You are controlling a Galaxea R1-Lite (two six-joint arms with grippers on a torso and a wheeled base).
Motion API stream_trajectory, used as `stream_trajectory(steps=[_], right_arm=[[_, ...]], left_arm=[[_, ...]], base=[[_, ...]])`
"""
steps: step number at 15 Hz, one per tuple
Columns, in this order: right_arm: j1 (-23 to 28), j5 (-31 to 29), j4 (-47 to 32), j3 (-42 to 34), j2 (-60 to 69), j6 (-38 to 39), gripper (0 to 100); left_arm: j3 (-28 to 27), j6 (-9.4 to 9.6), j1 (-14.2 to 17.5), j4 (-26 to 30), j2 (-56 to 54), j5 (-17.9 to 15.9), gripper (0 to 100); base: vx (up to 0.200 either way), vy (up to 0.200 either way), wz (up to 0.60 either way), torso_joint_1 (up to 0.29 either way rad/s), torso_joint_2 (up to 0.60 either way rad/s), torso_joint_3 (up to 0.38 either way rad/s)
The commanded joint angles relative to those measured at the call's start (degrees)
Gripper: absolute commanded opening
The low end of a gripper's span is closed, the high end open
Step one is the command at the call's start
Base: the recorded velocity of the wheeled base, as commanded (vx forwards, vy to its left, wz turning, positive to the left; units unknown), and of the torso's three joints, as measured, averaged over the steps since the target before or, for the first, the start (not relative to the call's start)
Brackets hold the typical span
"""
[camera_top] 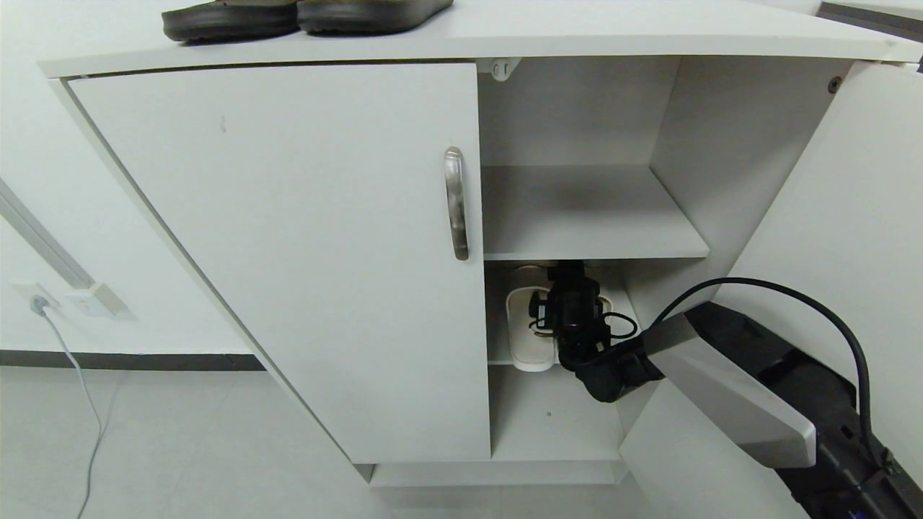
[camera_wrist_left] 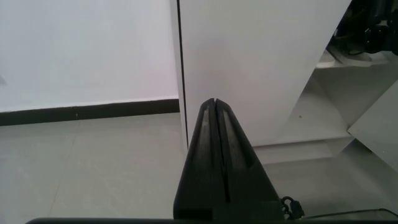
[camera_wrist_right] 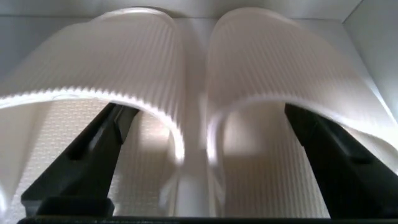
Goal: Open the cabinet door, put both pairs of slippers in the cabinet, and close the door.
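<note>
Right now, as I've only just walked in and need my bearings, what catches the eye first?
The right gripper is inside the open cabinet, one finger under each strap of the white slippers on the second shelf down. The black slippers sit on the cabinet top, above the shut left door.

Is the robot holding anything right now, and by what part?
Nothing is gripped. The right gripper is open, with a finger under each strap of the white slippers; the left gripper is shut and empty.
</note>
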State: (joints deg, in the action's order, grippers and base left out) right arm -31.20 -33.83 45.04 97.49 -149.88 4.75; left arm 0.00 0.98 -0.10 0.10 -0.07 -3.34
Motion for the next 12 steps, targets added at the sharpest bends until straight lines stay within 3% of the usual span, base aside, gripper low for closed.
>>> stream_trajectory(steps=[1,4,8,11,12], right_arm=[[-0.44,-0.10,2.07,-3.97,3.19,0.08,100],[-1.06,-0.45,5.14,-8.10,4.78,-0.01,100],[-3.17,-0.54,13.49,-21.46,10.93,0.08,100],[-5.72,-0.54,19.91,-34.56,17.70,0.17,100],[-7.56,-0.54,24.04,-42.12,20.60,0.17,100]], left_arm=[[0.00,-0.01,0.01,-0.01,0.07,0.00,0],[0.00,-0.01,0.01,-0.01,0.07,0.00,0],[0.00,-0.18,0.01,-0.01,0.07,0.00,0],[0.00,-0.10,0.01,-0.01,0.07,0.00,0],[0.00,-0.10,0.01,-0.01,0.07,0.00,0]], base=[[0.000,0.000,0.00,0.000,0.00,0.000],[0.000,0.000,0.00,0.000,0.00,0.000],[0.000,0.000,0.00,0.000,0.00,0.000],[0.000,0.000,0.00,0.000,0.00,0.000],[0.000,0.000,0.00,0.000,0.00,0.000]])
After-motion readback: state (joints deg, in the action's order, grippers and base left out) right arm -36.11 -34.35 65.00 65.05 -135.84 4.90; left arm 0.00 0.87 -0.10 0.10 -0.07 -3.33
